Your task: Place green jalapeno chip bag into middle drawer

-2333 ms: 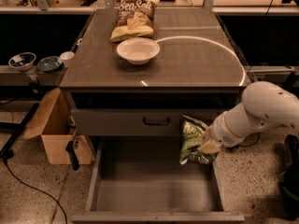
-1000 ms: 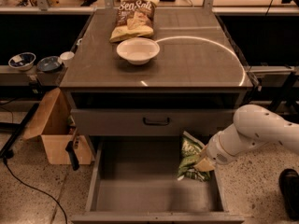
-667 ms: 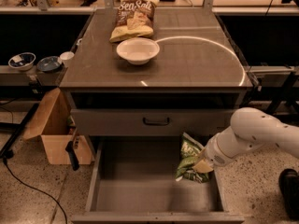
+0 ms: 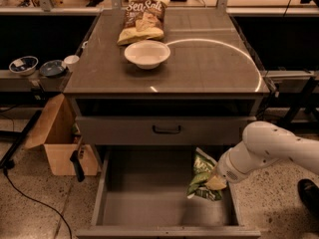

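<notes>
At 3 o'clock inside middle drawer [image 4: 149,193], gripper [image 4: 216,182] clamps tilted green jalapeno chip bag [image 4: 200,176]; white bowl [image 4: 147,53] at 12 o'clock on cabinet top [image 4: 209,68].

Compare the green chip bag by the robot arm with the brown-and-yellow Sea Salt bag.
The crinkled green chip bag is upright inside the open grey metal drawer, held in the claw; the brown-and-yellow Sea Salt bag lies flat on the cabinet top, untouched. Both are snack bags of similar size.
</notes>
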`<state>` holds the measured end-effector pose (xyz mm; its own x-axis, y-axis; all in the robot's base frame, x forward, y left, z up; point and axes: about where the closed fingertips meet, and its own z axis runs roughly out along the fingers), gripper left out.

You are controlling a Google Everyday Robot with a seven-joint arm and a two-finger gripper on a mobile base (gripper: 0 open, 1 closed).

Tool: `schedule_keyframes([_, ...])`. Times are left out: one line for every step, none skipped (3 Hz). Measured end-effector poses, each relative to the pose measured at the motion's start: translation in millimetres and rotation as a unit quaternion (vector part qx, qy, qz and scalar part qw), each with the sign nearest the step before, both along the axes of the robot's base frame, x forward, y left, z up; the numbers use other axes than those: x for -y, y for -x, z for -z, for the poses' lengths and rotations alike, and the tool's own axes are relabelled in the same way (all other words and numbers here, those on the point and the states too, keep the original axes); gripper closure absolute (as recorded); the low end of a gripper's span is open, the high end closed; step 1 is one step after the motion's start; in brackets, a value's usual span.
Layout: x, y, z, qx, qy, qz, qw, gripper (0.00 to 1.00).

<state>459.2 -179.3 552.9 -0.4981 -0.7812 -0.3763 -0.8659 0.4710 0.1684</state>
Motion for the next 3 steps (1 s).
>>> schedule_keyframes([-3.1, 0.0, 34.5, -0.017, 0.001, 0.008, 0.9998, 1.0])
schedule_keyframes([-8.5, -2.5, 43.9, -0.022, -0.004, 0.003, 0.9997, 1.0])
schedule_keyframes([-15.7, -4.5, 51.3, -0.029, -0.006, -0.008, 0.9995, 1.0])
